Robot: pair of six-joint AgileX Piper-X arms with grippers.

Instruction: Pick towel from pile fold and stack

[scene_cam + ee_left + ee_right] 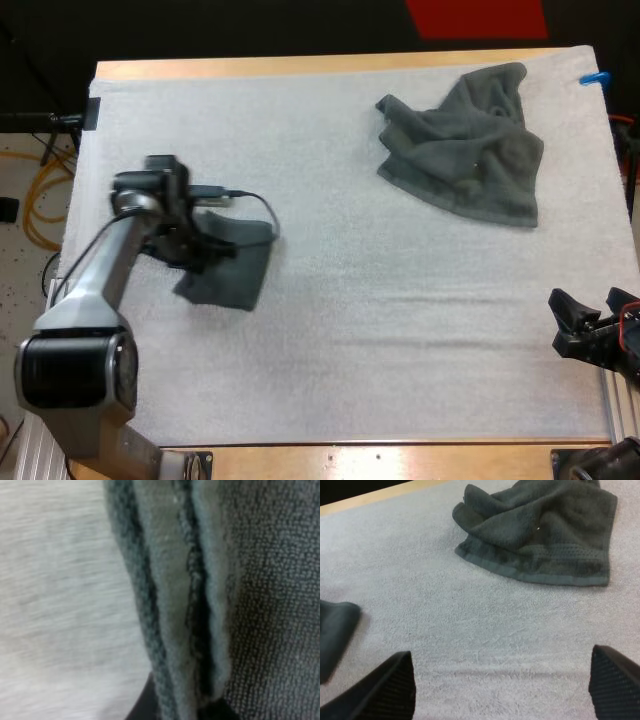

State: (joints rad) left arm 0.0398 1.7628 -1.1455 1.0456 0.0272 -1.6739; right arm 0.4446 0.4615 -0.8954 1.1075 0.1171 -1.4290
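Folded towel (236, 280) under left gripper (195, 245) — its hold unclear; right gripper (501, 655) spread open, clear of crumpled towel (465, 150).

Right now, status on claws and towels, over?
Left claw at the folded towel, left side. Right claw open, near right corner. Crumpled towel far right, untouched. Nothing in the way.

The folded towel (228, 275) lies on the mat's (400, 330) left, the crumpled towel (465, 145) far right, well apart.
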